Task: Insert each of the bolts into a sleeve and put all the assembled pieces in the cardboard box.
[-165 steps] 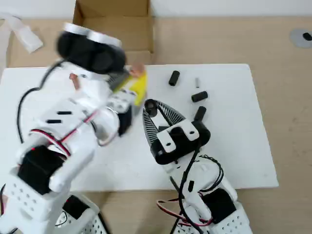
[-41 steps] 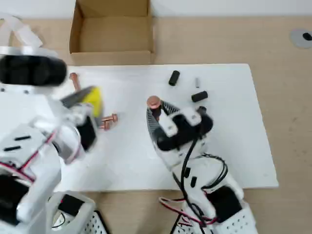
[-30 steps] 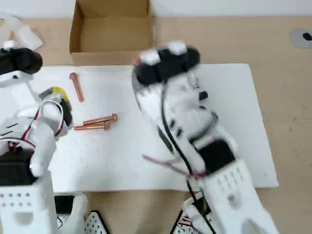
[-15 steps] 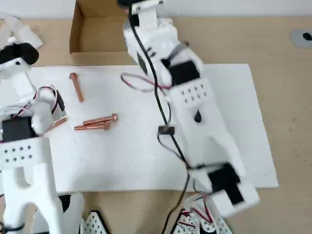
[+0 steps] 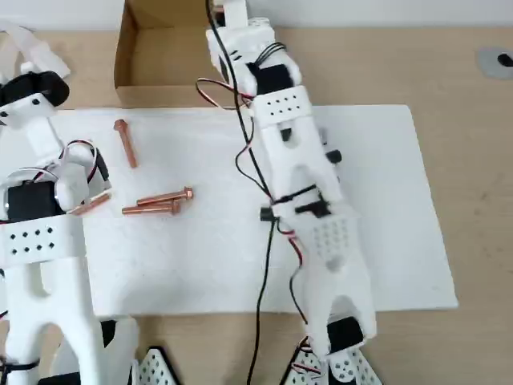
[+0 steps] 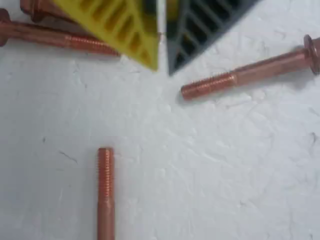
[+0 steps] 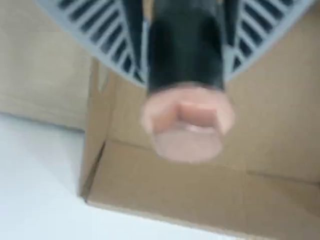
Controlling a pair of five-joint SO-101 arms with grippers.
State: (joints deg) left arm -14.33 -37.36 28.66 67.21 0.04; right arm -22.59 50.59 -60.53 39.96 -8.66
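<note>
My right gripper (image 7: 184, 75) is shut on an assembled piece (image 7: 185, 117), a black sleeve with a copper bolt head showing at its end. It hangs over the open cardboard box (image 7: 175, 195). From above, the right arm (image 5: 280, 136) stretches across the white mat to the box (image 5: 148, 60) at the back. My left gripper (image 6: 163, 64), with one yellow and one black finger, is shut on nothing just above the mat among loose copper bolts (image 6: 250, 72). One lone bolt (image 5: 124, 143) and a pair of bolts (image 5: 160, 200) lie on the mat's left half.
A black sleeve (image 5: 333, 156) peeks out beside the right arm on the white mat (image 5: 385, 241). Another bolt (image 5: 92, 202) lies against the left arm (image 5: 40, 233). Wooden table surrounds the mat.
The right arm has swung from the middle of the mat up to the box, carrying the sleeved bolt. The left arm has pulled back to the left edge.
</note>
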